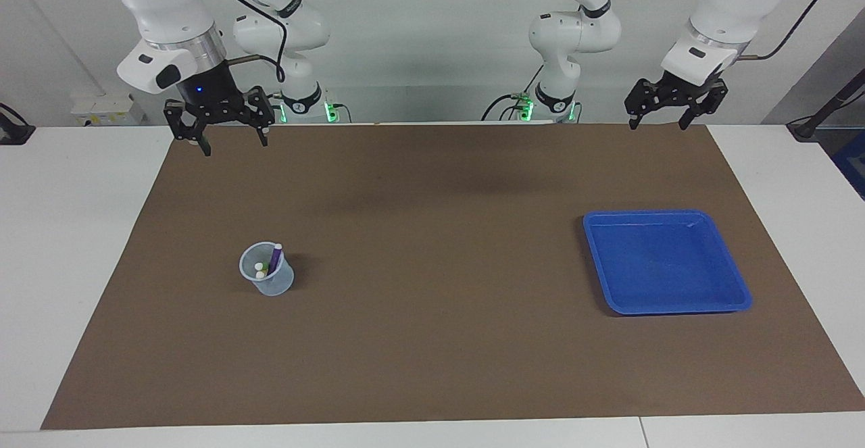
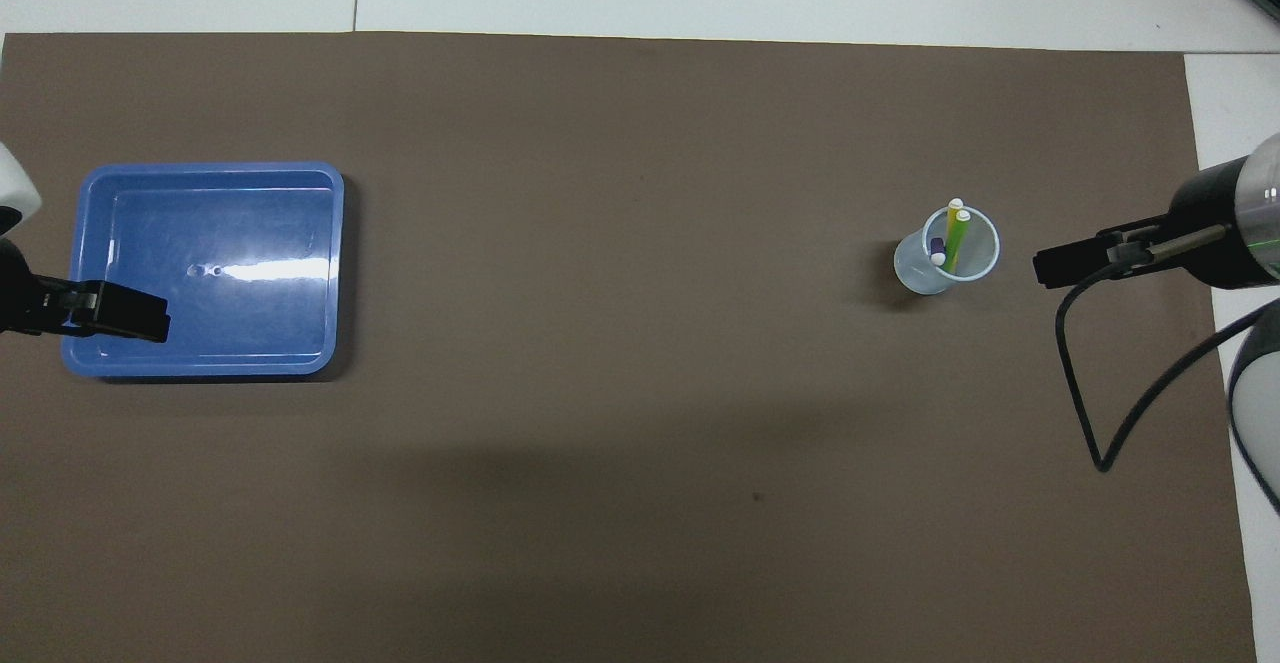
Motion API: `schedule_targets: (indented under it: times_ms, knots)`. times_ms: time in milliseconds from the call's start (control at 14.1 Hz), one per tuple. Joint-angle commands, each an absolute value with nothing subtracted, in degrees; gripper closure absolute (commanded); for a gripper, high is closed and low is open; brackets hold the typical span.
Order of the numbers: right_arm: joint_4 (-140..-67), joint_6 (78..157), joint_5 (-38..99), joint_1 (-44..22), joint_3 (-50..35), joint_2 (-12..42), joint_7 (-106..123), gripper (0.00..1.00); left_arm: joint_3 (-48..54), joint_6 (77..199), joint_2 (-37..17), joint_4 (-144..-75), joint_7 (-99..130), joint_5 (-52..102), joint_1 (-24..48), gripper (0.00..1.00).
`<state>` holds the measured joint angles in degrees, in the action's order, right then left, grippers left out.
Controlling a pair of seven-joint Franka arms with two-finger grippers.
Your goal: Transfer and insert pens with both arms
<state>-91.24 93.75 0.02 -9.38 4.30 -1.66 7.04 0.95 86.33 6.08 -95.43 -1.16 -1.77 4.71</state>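
A clear plastic cup (image 1: 267, 278) (image 2: 945, 264) stands on the brown mat toward the right arm's end of the table. All three pens stand upright in it: the purple pen (image 1: 276, 257) (image 2: 937, 247), the yellow pen (image 2: 953, 223) and the green pen (image 2: 960, 235), pale ends up. My right gripper (image 1: 235, 146) hangs open and empty in the air over the mat's edge closest to the robots. My left gripper (image 1: 657, 126) also hangs open and empty, over that same edge at the left arm's end.
A blue tray (image 1: 676, 214) (image 2: 210, 170) with nothing in it lies on the brown mat (image 1: 432, 353) toward the left arm's end. White tabletop borders the mat. A black cable loops from the right arm's wrist.
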Motion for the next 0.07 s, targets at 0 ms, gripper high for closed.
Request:
schedule_targets:
  times_ms: [0]
  knots:
    - [-91.7, 93.5, -0.7, -9.4, 4.3, -2.0, 5.7, 0.00, 1.2, 86.4, 7.5, -96.8, -0.9, -1.7, 4.1, 0.00]
